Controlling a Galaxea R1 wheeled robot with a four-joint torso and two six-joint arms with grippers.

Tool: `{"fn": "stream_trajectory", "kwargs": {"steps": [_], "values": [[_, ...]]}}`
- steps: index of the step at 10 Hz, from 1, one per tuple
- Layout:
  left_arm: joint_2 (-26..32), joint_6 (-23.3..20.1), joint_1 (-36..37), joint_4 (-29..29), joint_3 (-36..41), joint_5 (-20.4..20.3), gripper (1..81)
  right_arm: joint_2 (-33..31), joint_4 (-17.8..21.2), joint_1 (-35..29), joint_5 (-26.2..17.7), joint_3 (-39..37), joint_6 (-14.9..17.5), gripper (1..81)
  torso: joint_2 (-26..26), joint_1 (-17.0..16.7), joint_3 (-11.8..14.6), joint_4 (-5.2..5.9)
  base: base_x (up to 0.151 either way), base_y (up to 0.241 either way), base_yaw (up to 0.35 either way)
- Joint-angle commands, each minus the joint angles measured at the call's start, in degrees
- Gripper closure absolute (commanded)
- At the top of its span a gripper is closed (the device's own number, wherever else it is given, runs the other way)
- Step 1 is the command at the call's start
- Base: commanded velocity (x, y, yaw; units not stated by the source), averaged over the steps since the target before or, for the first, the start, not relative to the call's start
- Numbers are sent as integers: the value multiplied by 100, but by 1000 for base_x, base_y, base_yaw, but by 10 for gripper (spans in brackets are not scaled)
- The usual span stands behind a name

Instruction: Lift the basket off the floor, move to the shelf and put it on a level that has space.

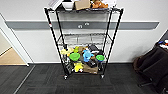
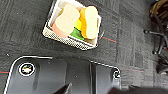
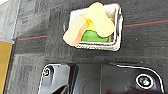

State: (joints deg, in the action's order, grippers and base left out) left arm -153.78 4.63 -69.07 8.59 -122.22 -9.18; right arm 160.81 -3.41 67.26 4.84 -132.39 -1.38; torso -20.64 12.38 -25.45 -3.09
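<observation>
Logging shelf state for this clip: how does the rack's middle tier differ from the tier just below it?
The middle tier looks bare, its wire grid showing the wall behind; the tier below is crowded with colourful things, among them a green bowl and a blue toy. The middle tier sits higher. Both are wire levels of the same black shelf.

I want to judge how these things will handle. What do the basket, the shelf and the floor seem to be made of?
The basket: cream-white woven mesh, matte, probably plastic or coated wire; its wall shows a fine grid.
The shelf: thin black metal wire, slightly glossy; slim poles and grid tiers.
The floor: dark grey carpet tiles, matte, with fine stripes and visible seams.
</observation>
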Motion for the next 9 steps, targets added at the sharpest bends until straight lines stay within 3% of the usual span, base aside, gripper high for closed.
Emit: {"fn": "stream_trajectory", "kwargs": {"steps": [1,2,5,9], "values": [[146,11,319,11,102,285,10,-64,69,-375,-220,92,-20,10,-553,356,-517,0,0,0,0],[190,11,311,1,102,285,10,-64,69,-375,-220,92,-20,10,-745,480,-164,0,0,0,0],[119,11,267,37,-169,276,10,-107,104,-295,-220,56,-108,10,-1202,778,-411,0,0,0,0],[111,11,196,151,-399,373,10,-143,174,-173,-220,-136,-170,10,-1947,1245,-428,0,0,0,0]]}}
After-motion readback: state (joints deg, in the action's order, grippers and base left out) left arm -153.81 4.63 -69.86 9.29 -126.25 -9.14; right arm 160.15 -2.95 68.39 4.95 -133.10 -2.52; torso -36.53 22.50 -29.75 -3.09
